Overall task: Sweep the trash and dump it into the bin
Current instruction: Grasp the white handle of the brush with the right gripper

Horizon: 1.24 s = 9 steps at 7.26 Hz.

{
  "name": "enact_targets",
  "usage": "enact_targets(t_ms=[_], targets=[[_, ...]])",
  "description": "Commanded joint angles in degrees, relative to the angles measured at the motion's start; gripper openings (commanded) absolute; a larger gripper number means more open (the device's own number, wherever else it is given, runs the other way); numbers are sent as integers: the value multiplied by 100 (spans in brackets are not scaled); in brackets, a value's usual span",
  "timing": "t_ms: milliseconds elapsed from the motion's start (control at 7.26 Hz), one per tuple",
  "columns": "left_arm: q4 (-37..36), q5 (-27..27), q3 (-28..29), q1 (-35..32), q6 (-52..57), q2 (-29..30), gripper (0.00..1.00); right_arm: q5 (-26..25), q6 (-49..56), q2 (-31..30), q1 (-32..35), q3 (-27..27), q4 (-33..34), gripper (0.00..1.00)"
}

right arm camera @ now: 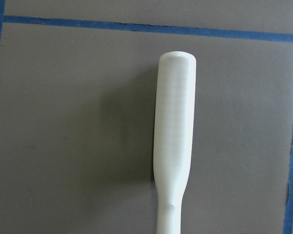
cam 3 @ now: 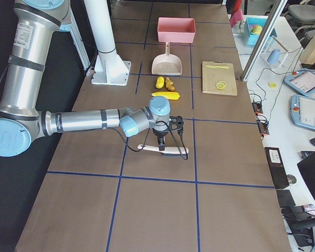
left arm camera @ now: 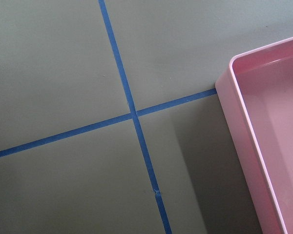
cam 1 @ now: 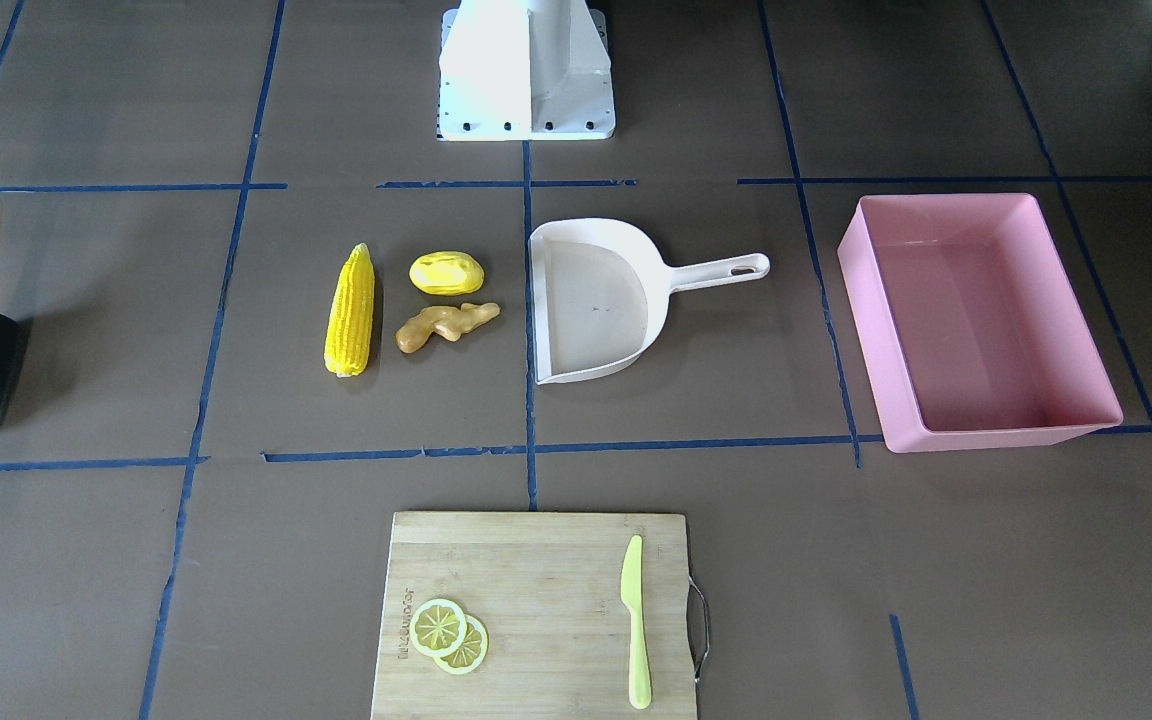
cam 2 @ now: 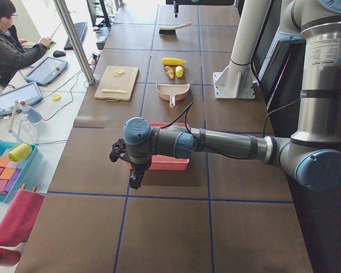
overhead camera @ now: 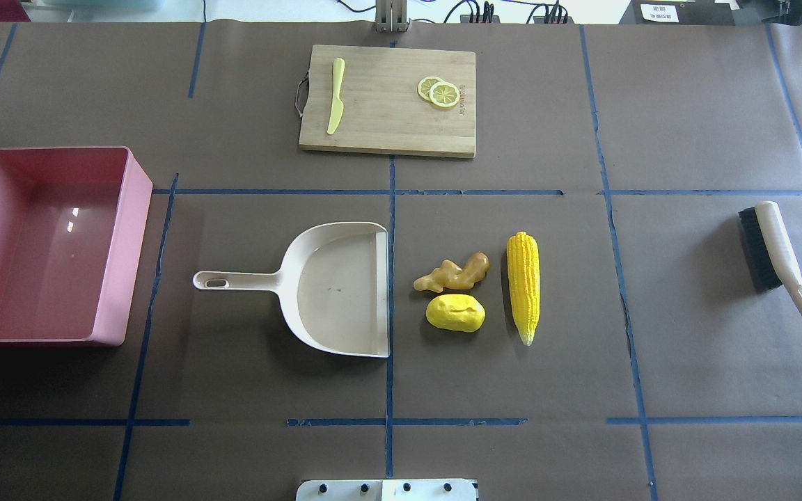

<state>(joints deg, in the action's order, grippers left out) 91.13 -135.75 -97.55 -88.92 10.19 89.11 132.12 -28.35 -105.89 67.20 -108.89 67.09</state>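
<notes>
1. Near the middle of the table [overhead camera: 686, 125], in the overhead view: corn cob [overhead camera: 523, 285], potato-like lump [overhead camera: 455, 312] and ginger root [overhead camera: 453, 273], grouped close together. All three on the brown surface, just beside the open mouth of the cream dustpan [overhead camera: 335, 292] and outside it.
2. Well off to the robot's left: pink bin [overhead camera: 46, 250], upright, well apart from the trash, with the dustpan between them, its handle pointing toward the bin.
3. Far out to the robot's right: brush [overhead camera: 787, 261], lying flat.
4. Across the table from the base: cutting board [overhead camera: 387, 118] bearing a yellow-green knife [overhead camera: 335, 104] and two overlapping lemon slices [overhead camera: 439, 92].
5. Left gripper [cam 2: 135, 181]: pointing down near the bin's outer end, seen only from the side. Cannot tell whether fingers apart or together.
6. Right gripper [cam 3: 161, 146]: poised over the brush's handle, which runs down the middle of the wrist view. Fingers not clearly shown, so cannot tell their spread.
</notes>
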Motion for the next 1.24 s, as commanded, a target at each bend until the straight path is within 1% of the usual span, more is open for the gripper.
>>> enact_targets(t_ms=[0,276,551,689,827,965,1103], targets=[[1,-13,0,-2,0,1,100,-238,-635,-81,-505,95,-441,99],[1,-13,-9,-2,9,10,100,-414,-637,-37,-708,542,-713,97],[1,-65,-18,-2,9,1,100,-441,-637,-63,-857,667,-758,95],[1,-118,-18,-2,9,10,100,-441,-646,-72,-936,693,-750,90],[1,-119,-18,7,9,10,100,-450,-655,-72,-972,702,-750,80],[1,-119,-18,-2,9,10,100,-450,-655,-72,-1024,720,-741,56],[1,-119,-18,-2,18,10,100,-459,-646,-63,-1042,746,-741,34]])
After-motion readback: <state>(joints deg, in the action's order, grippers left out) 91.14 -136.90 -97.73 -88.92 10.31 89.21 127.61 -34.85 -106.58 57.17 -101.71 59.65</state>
